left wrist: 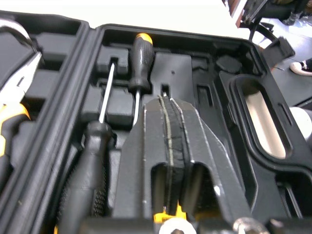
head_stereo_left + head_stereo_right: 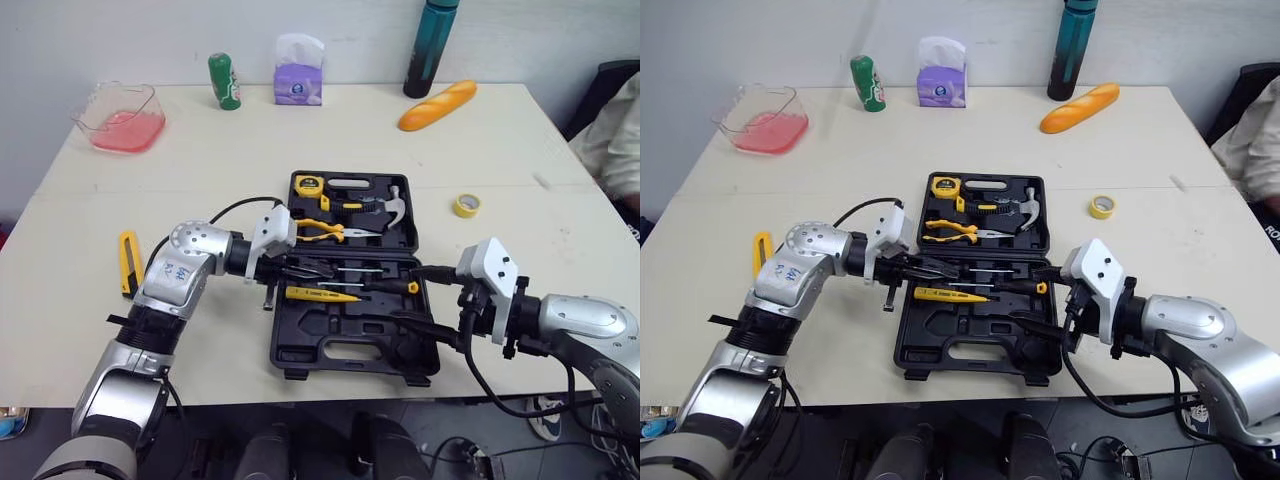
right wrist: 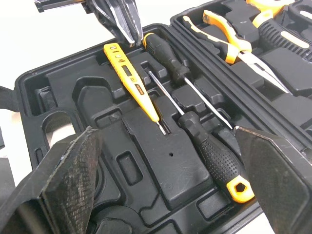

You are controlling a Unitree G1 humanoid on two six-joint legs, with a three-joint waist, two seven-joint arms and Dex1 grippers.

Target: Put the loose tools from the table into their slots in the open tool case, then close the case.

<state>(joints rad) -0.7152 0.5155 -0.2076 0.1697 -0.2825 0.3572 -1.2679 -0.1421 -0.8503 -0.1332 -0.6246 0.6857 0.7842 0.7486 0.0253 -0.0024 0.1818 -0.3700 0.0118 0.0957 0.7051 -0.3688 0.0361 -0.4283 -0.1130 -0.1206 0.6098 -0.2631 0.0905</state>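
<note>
While the left pincer (image 1: 170, 112) hovers clenched over the tool case (image 2: 300, 350), right pincer (image 3: 165, 134) released

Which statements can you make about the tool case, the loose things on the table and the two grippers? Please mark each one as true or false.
1. The tool case lies open on the table. True.
2. The yellow utility knife sits in a slot of the case. False: it lies on the table, to the robot's left of the case.
3. The right gripper is open. True.
4. The left gripper is wide open. False: its fingers are pressed together, over the case.
5. The roll of yellow tape lies on the table, outside the case. True.
</note>
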